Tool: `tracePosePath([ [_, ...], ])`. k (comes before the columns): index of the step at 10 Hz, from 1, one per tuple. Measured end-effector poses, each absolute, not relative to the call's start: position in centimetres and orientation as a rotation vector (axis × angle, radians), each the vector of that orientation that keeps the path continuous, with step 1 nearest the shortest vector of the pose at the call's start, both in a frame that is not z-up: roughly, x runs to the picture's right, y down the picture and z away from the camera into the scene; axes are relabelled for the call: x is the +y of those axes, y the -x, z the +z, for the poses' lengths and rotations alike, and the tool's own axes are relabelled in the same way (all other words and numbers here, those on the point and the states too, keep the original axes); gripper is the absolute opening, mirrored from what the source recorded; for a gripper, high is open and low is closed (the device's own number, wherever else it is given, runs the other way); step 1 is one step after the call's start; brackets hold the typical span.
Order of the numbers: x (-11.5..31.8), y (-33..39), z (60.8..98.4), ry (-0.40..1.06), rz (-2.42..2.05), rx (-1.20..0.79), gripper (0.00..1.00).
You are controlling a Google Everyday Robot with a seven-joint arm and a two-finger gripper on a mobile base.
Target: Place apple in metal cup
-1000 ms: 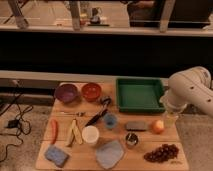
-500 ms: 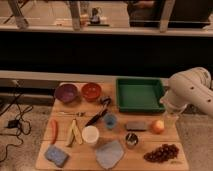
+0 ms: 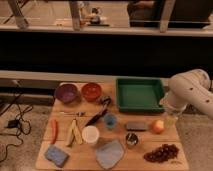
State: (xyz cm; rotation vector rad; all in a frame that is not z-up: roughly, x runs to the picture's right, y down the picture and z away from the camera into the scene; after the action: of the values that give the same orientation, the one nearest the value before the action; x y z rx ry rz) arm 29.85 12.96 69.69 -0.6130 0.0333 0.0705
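The apple (image 3: 158, 126), small and orange-yellow, lies on the wooden table (image 3: 45, 150) at the right. The metal cup (image 3: 131, 139), small and silver-grey, stands to the front left of the apple, apart from it. My gripper (image 3: 171, 119) hangs from the white arm (image 3: 192, 90) at the table's right edge, just right of the apple and slightly above it. Nothing shows in its grasp.
A green tray (image 3: 140, 94) sits at the back right, with a purple bowl (image 3: 66, 93) and a red bowl (image 3: 91, 91) at the back left. A blue cup (image 3: 110, 120), white cup (image 3: 90, 135), grey sponge (image 3: 136, 125), grapes (image 3: 161, 153), carrot (image 3: 54, 130) and grey cloth (image 3: 110, 154) are spread over the table.
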Motion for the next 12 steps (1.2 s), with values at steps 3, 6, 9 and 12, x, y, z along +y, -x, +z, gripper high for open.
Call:
tracePosePath([
  [3,13.9,-30.1,70.5,0.635,0.081,0.038,0.80],
  [6,14.8,-30.8,71.4,0.644,0.106,0.044,0.80],
  [9,16.1,-31.2,72.7,0.639,0.137,0.039,0.80],
  [12,18.0,-31.6,74.2,0.655,0.162,0.032,0.80],
])
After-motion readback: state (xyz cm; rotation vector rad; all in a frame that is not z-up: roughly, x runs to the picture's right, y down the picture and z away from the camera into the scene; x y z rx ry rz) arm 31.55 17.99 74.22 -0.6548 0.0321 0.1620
